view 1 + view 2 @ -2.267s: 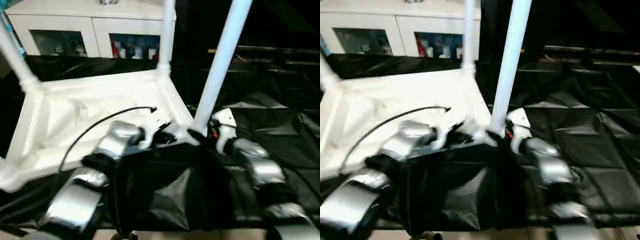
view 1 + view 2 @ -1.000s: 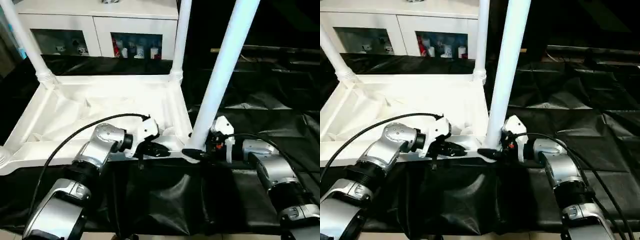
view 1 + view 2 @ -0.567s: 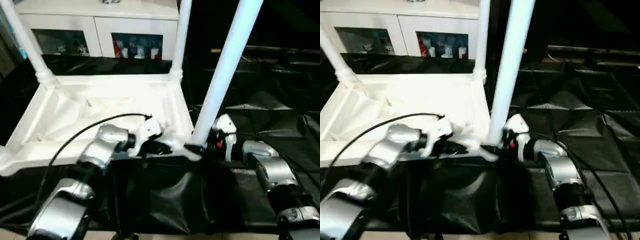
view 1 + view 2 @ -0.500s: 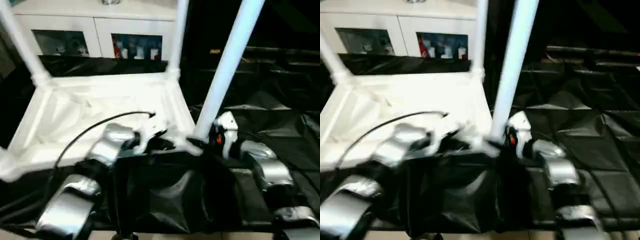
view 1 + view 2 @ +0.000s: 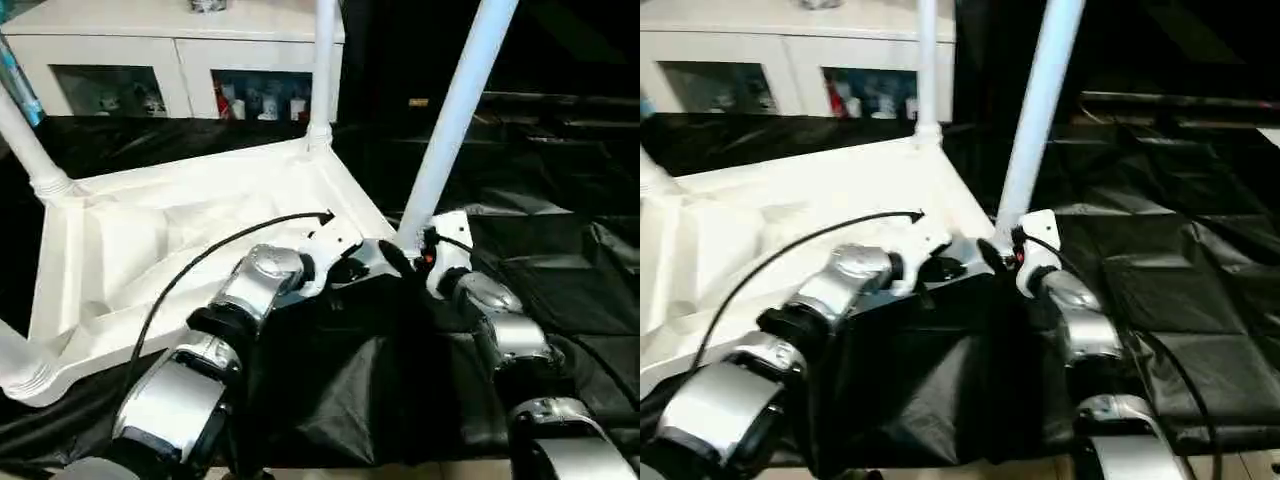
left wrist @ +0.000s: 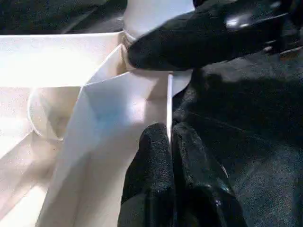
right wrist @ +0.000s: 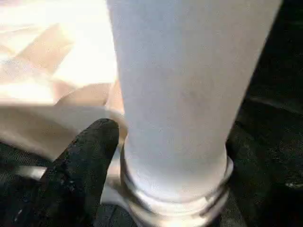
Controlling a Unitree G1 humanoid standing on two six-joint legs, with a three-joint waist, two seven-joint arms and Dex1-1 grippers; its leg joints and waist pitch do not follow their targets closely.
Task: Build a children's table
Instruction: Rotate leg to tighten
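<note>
1. Big black-draped work table (image 5: 560, 290) fills my view; white cabinet w/ glass doors (image 5: 180, 60) stands behind it.
2. Small white plastic children's table (image 5: 150, 250) lies upside down on the drape, ribbed underside up, skewed so one corner points at me. I see white tubular legs standing in sockets: far corner leg (image 5: 322, 70), left corner leg (image 5: 25, 140), near right leg (image 5: 450, 120), plus a stub of one at the near left corner.
3. My left gripper (image 6: 169, 142) sits at the tabletop's near edge, just left of the near right leg. Fingers clenched on the thin white rim; the left wrist cam shows the rim pinched between the two black pads.
4. My right gripper (image 7: 165, 156) is at the base of the near right leg, right side of that corner. Jaws spread around the tube; one black finger (image 7: 80, 161) lies against the socket collar. Can't tell whether it presses or just flanks.
5. View diffs: left wrist cam catches the right gripper's finger (image 6: 203, 35) wrapping the leg base, which head cams blur. Right wrist cam shows the ringed collar where leg meets socket. Head cams alone give the table's whole skew and the other legs.
</note>
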